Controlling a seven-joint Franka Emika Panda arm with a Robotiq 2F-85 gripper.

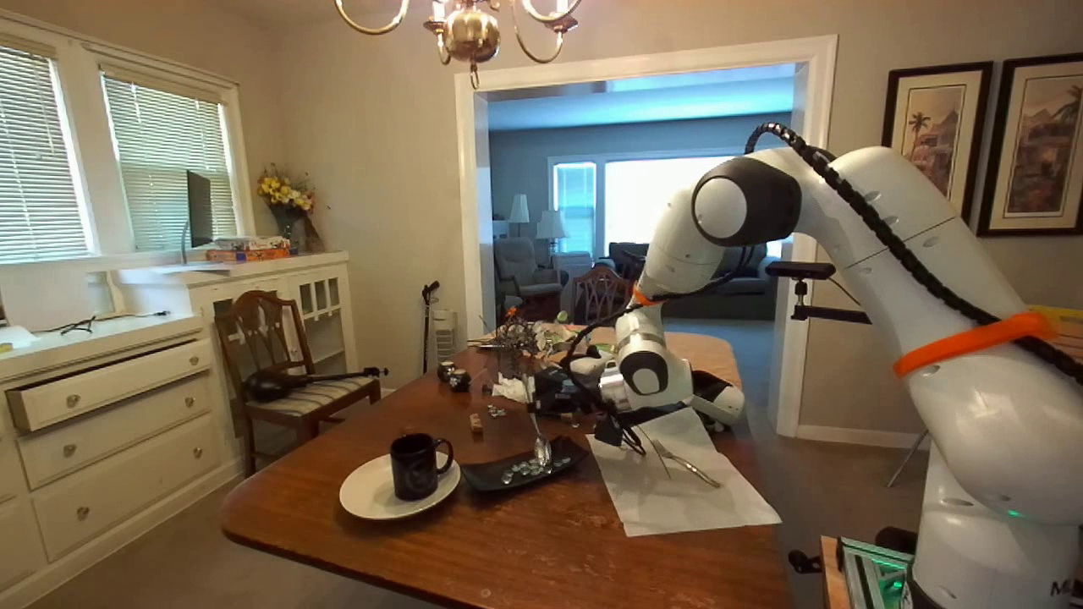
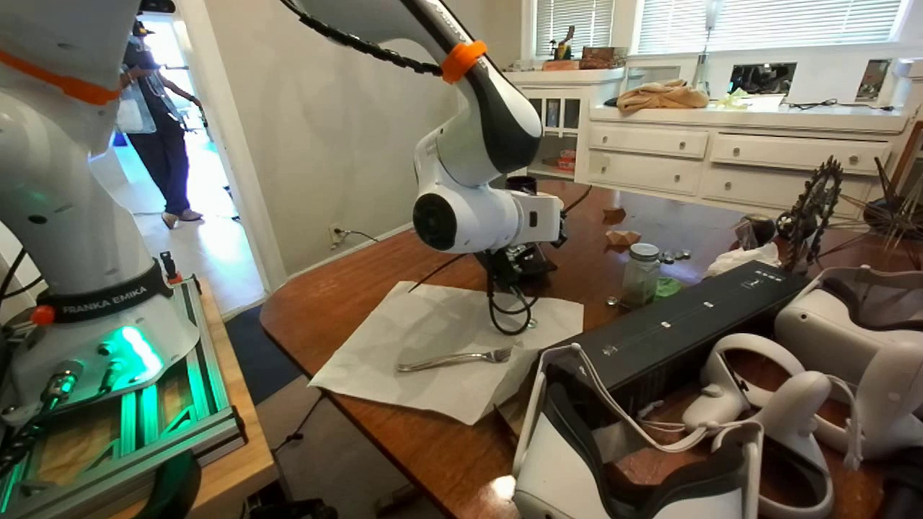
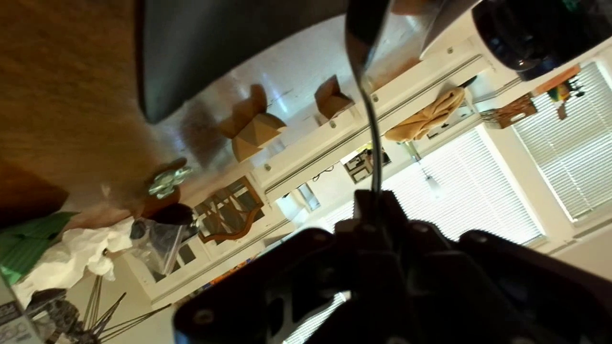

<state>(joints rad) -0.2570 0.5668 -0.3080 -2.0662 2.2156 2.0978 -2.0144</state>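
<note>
One spoon (image 3: 373, 123) hangs in my claw (image 3: 375, 198), clenched by its handle, lower end down at the black tray (image 1: 484, 478) below me; whether it touches, I can't tell. On so slim a handle, any knock could swivel it and scatter the glass beads (image 1: 533, 467). My drooping cable (image 2: 510, 333) might snag the fork (image 2: 454, 359) behind me.

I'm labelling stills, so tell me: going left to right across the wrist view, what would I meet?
Crumpled white paper-like wad, small clear glass-like piece, tan faceted block, smaller brown faceted block, slender silver metal utensil clamped in the black gripper, tan folded cloth, glossy black mug.
</note>
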